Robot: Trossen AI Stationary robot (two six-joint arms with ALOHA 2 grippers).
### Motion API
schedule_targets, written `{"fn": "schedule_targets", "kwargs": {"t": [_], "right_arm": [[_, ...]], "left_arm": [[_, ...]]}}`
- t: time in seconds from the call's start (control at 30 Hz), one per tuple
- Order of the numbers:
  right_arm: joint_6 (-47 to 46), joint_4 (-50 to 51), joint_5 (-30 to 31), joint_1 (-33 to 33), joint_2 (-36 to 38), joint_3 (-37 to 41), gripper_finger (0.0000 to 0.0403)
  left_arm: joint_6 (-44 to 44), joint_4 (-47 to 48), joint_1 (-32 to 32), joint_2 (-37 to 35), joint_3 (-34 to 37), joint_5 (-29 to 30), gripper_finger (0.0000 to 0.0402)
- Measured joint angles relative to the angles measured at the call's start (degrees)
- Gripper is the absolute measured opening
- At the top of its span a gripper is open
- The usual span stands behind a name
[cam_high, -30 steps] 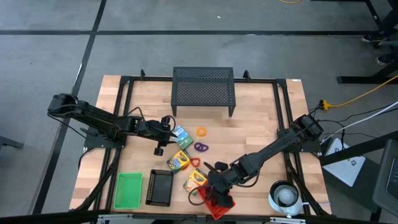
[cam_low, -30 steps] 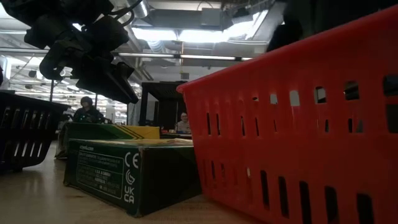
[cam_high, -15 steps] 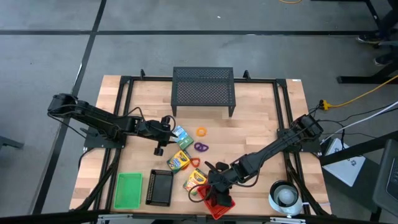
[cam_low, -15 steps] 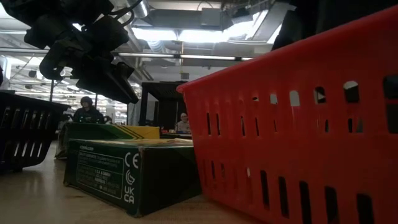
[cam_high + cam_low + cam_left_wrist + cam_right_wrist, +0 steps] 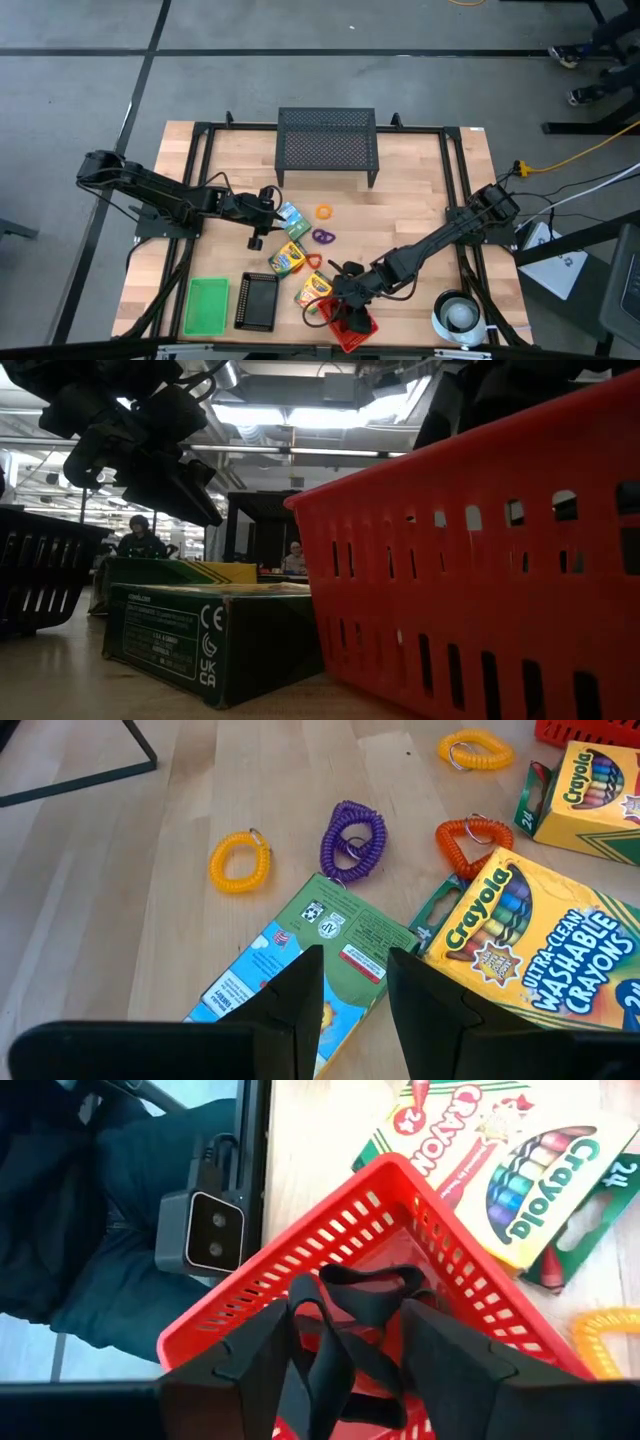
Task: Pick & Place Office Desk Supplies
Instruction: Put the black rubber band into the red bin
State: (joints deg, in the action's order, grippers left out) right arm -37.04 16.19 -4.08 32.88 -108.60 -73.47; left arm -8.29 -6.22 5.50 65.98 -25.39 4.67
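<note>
**Right gripper has let go of a black clip over the red basket; left gripper hangs above a crayon box**

High view: the right gripper [image 5: 347,308] sits over the red basket [image 5: 352,331] at the counter's front edge, right of centre. The left gripper [image 5: 268,207] hangs near the counter's middle, towards its left edge. Just beside it lies the green crayon box [image 5: 290,217]. Toward the front edge lie two more crayon boxes [image 5: 287,259] [image 5: 314,290]. An orange ring [image 5: 323,212] and a purple ring [image 5: 322,236] lie near the centre. The black mesh stand [image 5: 327,143] stands at the back edge, the green tray [image 5: 207,306] and black basket [image 5: 256,301] at the front left, and the white roll [image 5: 459,315] at the front right corner.

Low view: the red basket's wall fills the right side, touching a dark green crayon box [image 5: 205,634]; a gripper hangs at upper left.

Left wrist view: the jaws stand apart above the green crayon box, empty. Beyond lie the yellow-orange ring, purple ring, an orange-red ring [image 5: 472,834] and a yellow ring [image 5: 476,749].

Right wrist view: the jaws stand apart around a black clip [image 5: 355,1312] above the basket's inside, with a crayon box just beyond its rim.
</note>
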Motion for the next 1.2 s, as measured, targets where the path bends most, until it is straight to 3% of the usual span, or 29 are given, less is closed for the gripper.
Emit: {"fn": "schedule_targets", "kwargs": {"t": [0.13,0.33,0.4,0.57,0.77,0.93,1.2], "right_arm": [[-1.9,-0.8,1.1,-0.2,0.0,0.0,0.0179],[-0.6,-0.6,-2.6,-1.0,0.0,0.0,0.0168],[0.3,-0.6,-2.7,-1.0,0.0,0.0,0.0138],[2.0,-0.6,-5.3,-1.2,0.0,0.0,0.0016],[1.2,-0.7,-3.6,-1.2,0.0,0.0,0.001],[-1.2,-0.7,-3.1,-1.2,0.0,0.0,0.0044],[-1.5,-0.7,-2.4,-1.2,0.0,0.0,0.0191]], "left_arm": [[0.0,0.0,0.0,0.0,0.0,0.0,0.0111],[0.0,0.0,0.0,0.0,0.0,0.0,0.0111],[0.0,0.0,0.0,0.0,0.0,0.0,0.0111],[0.0,0.0,0.0,0.0,0.0,0.0,0.0111],[0.1,0.0,0.0,0.0,0.0,0.0,0.0111],[0.1,0.0,0.0,0.0,0.0,0.0,0.0111],[0.1,0.0,0.0,0.0,0.0,0.0,0.0111]]}}
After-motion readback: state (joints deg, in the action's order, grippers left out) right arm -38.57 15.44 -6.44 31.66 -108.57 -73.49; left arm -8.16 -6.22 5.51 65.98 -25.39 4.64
